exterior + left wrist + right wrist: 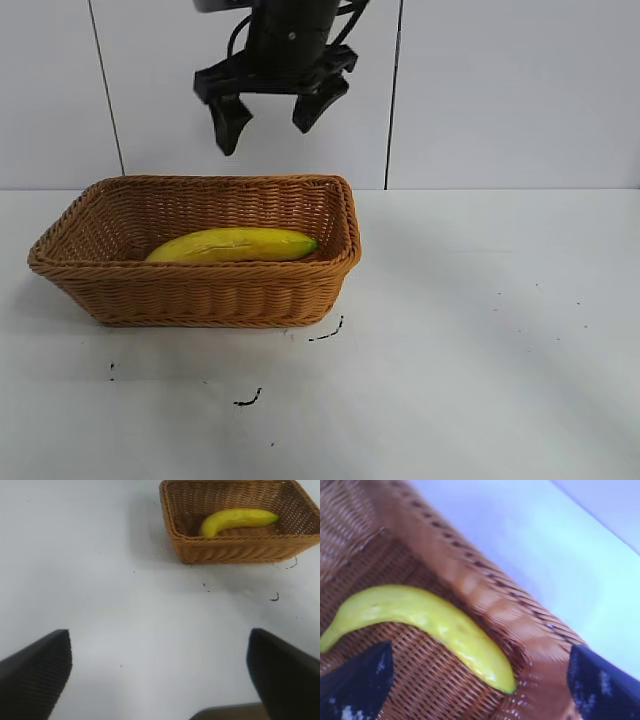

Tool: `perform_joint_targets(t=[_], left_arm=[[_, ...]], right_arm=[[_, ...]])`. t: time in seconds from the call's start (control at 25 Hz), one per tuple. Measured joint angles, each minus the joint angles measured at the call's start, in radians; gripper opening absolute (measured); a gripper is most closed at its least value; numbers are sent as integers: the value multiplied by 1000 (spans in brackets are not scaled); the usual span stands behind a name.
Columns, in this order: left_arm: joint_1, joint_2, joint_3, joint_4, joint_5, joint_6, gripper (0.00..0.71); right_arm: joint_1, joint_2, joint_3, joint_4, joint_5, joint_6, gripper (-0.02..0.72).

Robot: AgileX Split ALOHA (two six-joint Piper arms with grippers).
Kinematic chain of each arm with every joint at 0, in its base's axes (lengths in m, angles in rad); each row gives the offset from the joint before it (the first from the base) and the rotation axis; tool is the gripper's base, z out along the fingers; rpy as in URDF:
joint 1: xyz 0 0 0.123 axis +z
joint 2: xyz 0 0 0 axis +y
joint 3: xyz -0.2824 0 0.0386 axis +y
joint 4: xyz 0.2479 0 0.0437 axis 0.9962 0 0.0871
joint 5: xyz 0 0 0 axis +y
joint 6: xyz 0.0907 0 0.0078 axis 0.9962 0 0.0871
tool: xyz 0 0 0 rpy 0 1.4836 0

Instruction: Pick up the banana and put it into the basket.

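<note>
The yellow banana lies flat inside the tan wicker basket, its greenish tip toward the basket's right end. My right gripper hangs open and empty high above the basket, well clear of the banana. Its wrist view looks down on the banana on the basket's woven floor beside the rim, with the right gripper spread wide. My left gripper is open and empty over bare table, far from the basket and the banana. It is out of the exterior view.
The basket stands on a white table at the left, in front of a white panelled wall. Small black marks dot the table in front of the basket. The table stretches bare to the right.
</note>
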Motion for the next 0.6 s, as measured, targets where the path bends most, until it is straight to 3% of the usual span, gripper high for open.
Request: perform_joint_targets(t=[0.36, 0.6], left_arm=[[0, 0, 0, 0, 0, 0, 690], [0, 0, 0, 0, 0, 0, 690]], right_arm=[[-262, -1, 0, 6, 117, 51, 660], [-393, -1, 0, -7, 130, 55, 660]])
